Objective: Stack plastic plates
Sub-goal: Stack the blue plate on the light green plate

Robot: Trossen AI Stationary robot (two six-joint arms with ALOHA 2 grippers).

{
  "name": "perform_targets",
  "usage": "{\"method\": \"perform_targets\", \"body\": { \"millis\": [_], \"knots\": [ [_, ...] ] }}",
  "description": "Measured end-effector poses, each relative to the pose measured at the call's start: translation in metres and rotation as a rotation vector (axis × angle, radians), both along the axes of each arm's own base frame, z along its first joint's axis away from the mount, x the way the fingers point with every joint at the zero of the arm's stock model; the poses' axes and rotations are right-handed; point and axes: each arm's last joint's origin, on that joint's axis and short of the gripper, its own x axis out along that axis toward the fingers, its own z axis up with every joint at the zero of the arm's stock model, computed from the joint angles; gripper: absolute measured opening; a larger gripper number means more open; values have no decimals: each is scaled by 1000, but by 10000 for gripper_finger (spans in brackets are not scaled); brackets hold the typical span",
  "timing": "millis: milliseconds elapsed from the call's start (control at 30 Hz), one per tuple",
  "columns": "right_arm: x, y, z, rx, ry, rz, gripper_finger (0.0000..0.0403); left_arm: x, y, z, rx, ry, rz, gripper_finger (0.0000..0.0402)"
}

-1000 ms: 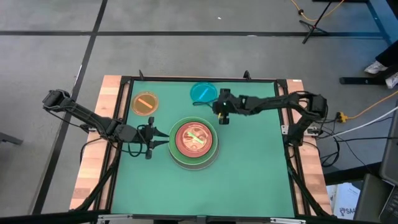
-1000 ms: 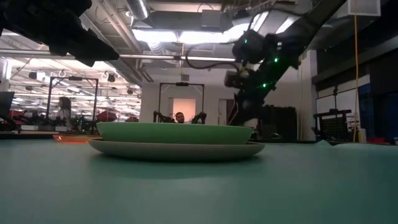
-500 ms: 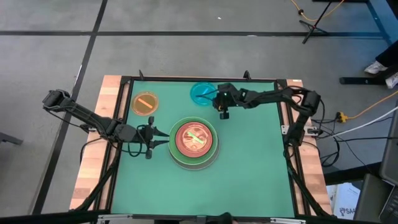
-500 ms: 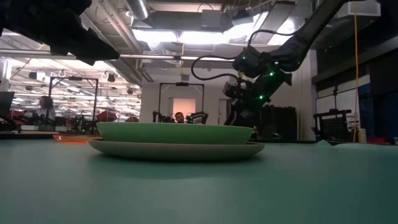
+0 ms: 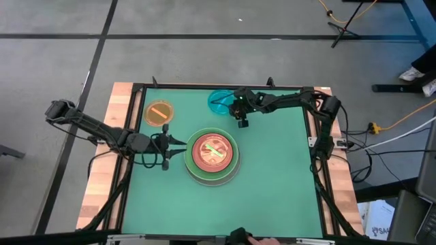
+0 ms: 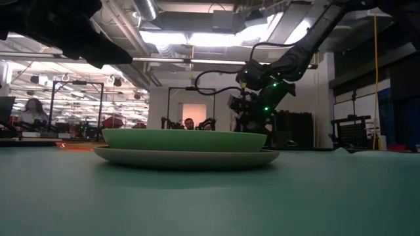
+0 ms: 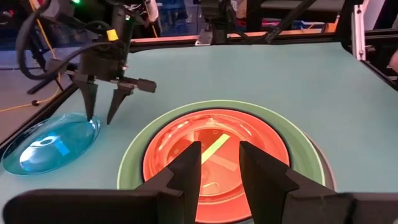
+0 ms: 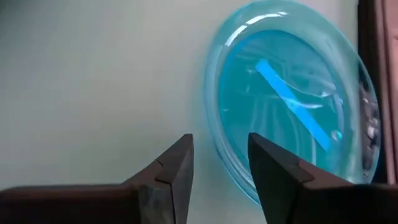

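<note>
The right gripper (image 5: 240,123) has swung toward the cyan plate (image 5: 221,101) at twelve o'clock, fingers open; it should straddle the rim squarely.

Even overhead light, dim at worktop level

Overhead view bright and sharp with soft shadows; in the low view, glaring ceiling lights (image 6: 197,36) silhouette the arms and the near worktop (image 6: 210,203) blurs; the cyan plate (image 8: 292,99) shows white glints.

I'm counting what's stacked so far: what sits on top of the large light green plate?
On the light green plate sits a salmon plate, with a translucent small plate bearing a lime strip inside it. Whether more plates lie between them cannot be seen; the rims cover them.
</note>
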Motion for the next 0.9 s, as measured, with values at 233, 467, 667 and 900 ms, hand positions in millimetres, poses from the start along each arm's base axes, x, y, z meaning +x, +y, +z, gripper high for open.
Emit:
{"method": "perform_targets", "body": {
  "millis": [233, 467, 667, 900],
  "knots": [
    [1, -3, -2, -4, -15, 1, 145, 1, 5, 0, 1, 2, 28, 102],
    [2, -5, -10, -16, 1, 7, 145, 1, 7, 0, 1, 2, 42, 102],
    [1, -9, -13, -16, 4, -3, 134, 1, 7, 0, 13, 3, 41, 102],
    [-1, -13, -14, -5, 6, -12, 63, 1, 7, 0, 27, 6, 37, 102]
  ]
}}
